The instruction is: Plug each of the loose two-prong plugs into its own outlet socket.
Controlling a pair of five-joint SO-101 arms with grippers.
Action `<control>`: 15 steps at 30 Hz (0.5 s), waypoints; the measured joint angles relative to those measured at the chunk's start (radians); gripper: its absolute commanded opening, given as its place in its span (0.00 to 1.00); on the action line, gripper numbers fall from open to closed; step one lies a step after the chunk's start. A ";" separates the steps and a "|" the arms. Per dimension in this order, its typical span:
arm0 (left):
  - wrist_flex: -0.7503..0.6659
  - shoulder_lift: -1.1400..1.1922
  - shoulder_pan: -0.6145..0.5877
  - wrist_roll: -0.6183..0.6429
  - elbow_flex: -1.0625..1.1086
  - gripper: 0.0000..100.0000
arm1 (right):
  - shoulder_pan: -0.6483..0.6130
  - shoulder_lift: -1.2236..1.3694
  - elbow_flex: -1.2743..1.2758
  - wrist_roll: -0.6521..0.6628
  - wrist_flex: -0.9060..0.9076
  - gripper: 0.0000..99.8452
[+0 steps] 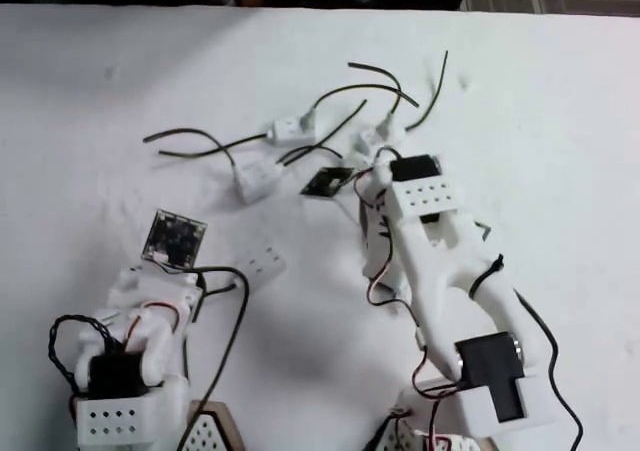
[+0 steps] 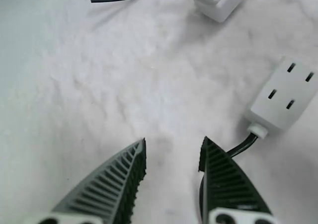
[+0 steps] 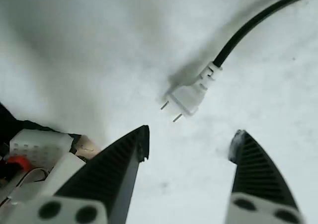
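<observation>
A white two-prong plug (image 3: 189,99) on a black cord lies flat on the white table, prongs bare, just beyond my right gripper (image 3: 191,144), which is open with nothing between its fingers. In the high view this plug (image 1: 385,129) sits past the right arm's tip. My left gripper (image 2: 171,157) is open over bare table. A white outlet socket (image 2: 285,97) with empty slots lies to one side of it, its cord running by one fingertip (image 2: 218,167). The same outlet (image 1: 265,261) lies near the left arm.
A second white block (image 1: 258,179) and a third white piece (image 1: 290,128) lie mid-table among several loose black cords (image 1: 200,136). The block (image 2: 221,0) sits farther ahead of the left gripper. The table's far edge (image 1: 320,7) runs along the top.
</observation>
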 measured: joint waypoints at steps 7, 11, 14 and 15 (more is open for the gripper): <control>0.000 0.000 0.000 0.000 0.000 0.18 | 0.008 0.035 0.071 -0.081 -0.115 0.26; 0.000 0.000 0.000 0.000 0.000 0.18 | -0.011 0.092 0.081 -0.164 -0.187 0.26; 0.000 0.000 0.000 0.000 0.000 0.18 | -0.023 0.140 0.083 -0.195 -0.206 0.26; 0.000 0.000 0.000 0.000 0.000 0.18 | -0.020 0.153 0.083 -0.204 -0.212 0.26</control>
